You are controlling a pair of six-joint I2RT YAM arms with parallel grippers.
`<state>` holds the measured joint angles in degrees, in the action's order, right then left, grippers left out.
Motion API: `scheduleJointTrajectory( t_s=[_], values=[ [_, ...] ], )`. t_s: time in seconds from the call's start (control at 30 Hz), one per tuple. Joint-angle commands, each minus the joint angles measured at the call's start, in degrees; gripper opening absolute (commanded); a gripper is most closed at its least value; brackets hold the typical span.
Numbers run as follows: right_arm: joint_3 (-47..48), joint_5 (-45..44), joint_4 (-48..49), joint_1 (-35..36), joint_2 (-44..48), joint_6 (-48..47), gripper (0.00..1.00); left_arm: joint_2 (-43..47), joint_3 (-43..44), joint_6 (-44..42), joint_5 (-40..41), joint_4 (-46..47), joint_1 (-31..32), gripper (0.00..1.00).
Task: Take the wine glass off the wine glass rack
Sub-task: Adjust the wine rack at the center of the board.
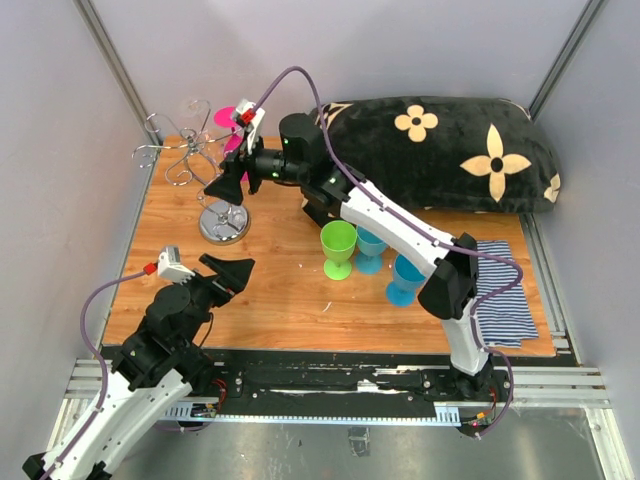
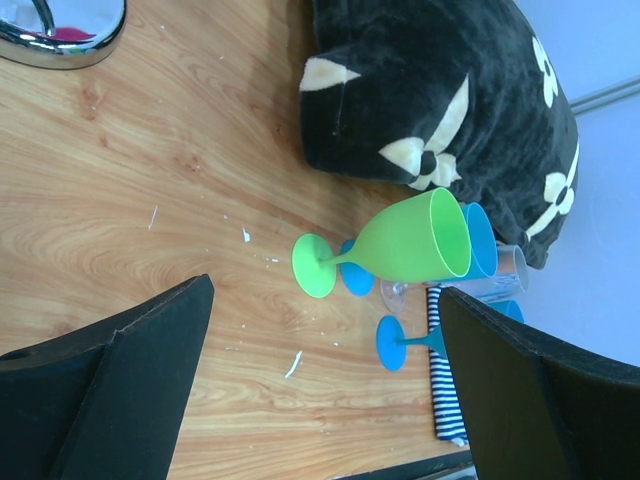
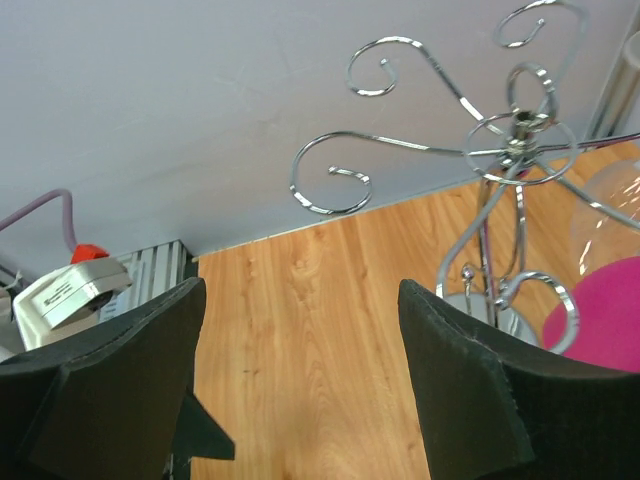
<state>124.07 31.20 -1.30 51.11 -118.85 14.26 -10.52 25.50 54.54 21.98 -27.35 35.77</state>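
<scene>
Both gape: right end effector [image 3: 300, 305] faces wine glass rack [image 3: 514, 150], left end effector [image 2: 325, 300] cups [image 2: 415, 242].

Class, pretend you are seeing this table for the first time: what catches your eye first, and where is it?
The big black cushion with cream flowers fills the far right of the table. At centre stand a bright green glass and blue glasses. At the far left, the right gripper, jaws open, faces the silver wine glass rack, a pink glass beside it.
</scene>
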Motion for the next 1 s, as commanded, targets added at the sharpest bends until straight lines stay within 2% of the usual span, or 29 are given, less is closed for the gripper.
scheduleJointTrajectory(
  t_s=[0.0, 0.17, 0.33, 0.43, 0.73, 0.97],
  values=[
    [-3.73, -1.73, 0.80, 2.67, 3.26, -1.01, 0.78, 1.03, 0.52, 0.41, 1.72, -0.66, 0.09, 1.00],
    [-3.05, -4.43, -1.10, 3.56, 4.23, -3.42, 0.79, 1.03, 0.69, 0.24, 1.71, -0.76, 0.09, 1.00],
    [-0.13, -15.68, -5.16, 3.35, 4.99, -13.48, 0.89, 1.03, 1.04, -0.21, 1.58, -0.87, 0.14, 1.00],
    [1.19, -18.57, -6.08, 2.52, 5.02, -15.63, 0.96, 1.01, 1.00, -0.31, 1.59, -0.71, 0.09, 1.00],
    [7.16, -12.25, -9.36, 0.42, 1.41, -12.29, 0.98, 0.87, 0.96, -0.73, 0.93, -0.48, 0.09, 1.00],
    [12.25, -11.34, -11.91, -1.91, -4.33, -4.64, 0.98, 0.94, 1.46, -0.87, 0.62, -0.56, 0.09, 1.00]
  ],
)
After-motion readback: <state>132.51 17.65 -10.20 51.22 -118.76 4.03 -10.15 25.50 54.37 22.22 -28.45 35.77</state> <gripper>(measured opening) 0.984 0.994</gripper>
